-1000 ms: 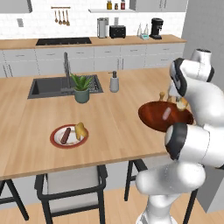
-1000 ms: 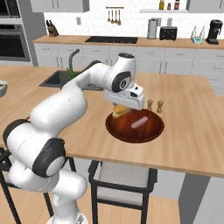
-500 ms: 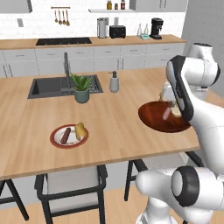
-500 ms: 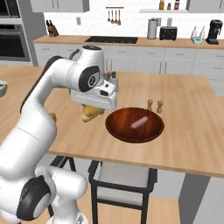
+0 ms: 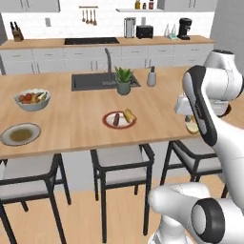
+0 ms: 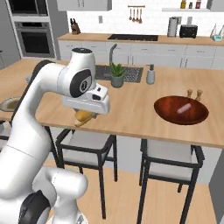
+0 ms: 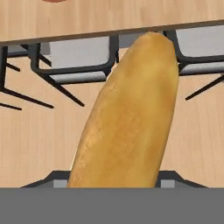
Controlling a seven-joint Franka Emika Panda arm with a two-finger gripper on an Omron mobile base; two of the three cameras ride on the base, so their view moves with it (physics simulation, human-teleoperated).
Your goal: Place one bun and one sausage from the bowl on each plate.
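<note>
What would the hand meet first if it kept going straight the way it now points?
Beyond the bun it grips, probably the wooden floor beside the stool, just past the counter edge; depth is unclear.

From behind my left shoulder, one camera looks forward and down across the wooden island (image 5: 81, 119) toward the back wall, my fingers off at its right edge. The right-shoulder camera faces the same way and shares that island (image 6: 131, 109), its sink and potted plant (image 6: 117, 75). My hand camera sits right behind my fingers, very close to the bun (image 7: 131, 113) between them, looking past the island's edge at stools and floor.
</note>
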